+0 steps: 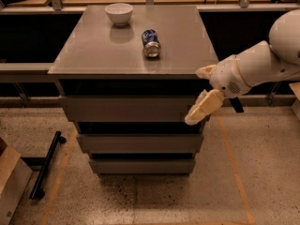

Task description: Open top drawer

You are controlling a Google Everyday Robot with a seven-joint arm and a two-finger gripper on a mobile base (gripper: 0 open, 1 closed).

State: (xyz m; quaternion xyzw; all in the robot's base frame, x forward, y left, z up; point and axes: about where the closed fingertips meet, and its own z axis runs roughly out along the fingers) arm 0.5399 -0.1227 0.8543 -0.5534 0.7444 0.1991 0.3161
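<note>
- The gripper (197, 96) is at the right end of the top drawer (126, 109), its two tan fingers spread apart.
- The round white arm (262, 62) slants in from the right.
- The drawer front is flat, grey and dull.
- Up and left lies a shiny can (151, 43), with a white bowl (118, 13) farther off.

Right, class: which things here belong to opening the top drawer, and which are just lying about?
Job: top drawer; tool, by that drawer's right end.
Lying about: white bowl, tipped can on the cabinet top; black bar on the floor.

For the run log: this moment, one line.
gripper: at top drawer right end | top drawer: shut | on top: white bowl, blue can
</note>
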